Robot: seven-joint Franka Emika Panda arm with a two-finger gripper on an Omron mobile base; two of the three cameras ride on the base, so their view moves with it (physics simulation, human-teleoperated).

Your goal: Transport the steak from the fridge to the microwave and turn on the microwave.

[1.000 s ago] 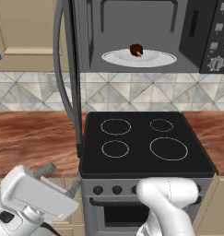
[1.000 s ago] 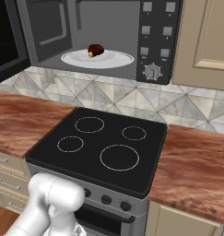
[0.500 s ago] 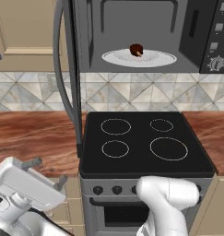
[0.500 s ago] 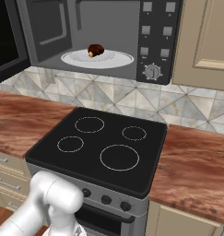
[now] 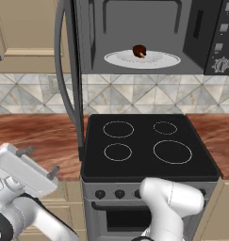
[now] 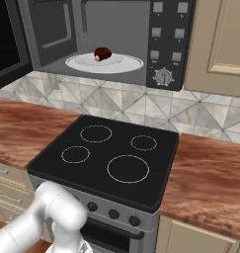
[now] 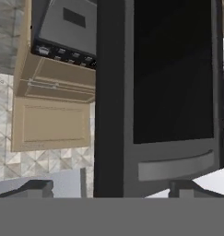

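Your steak (image 5: 139, 51) sits on the white turntable (image 5: 156, 60) inside the microwave (image 5: 191, 35), near the plate's middle, well above the stove (image 5: 146, 146). It's a small rounded lump, so you can't call a long axis; from the right you catch a tan edge facing the camera. The microwave door (image 5: 71, 80) hangs wide open, its top cut off by the frame. Buttons on the panel (image 6: 167, 42) carry no marks you can read, and the knob (image 6: 164, 77) is too small for its markings. Your gripper (image 7: 109, 186) is low and to the left, jaws spread wide with nothing between them, fingertips (image 7: 37, 186) facing the door's dark window.
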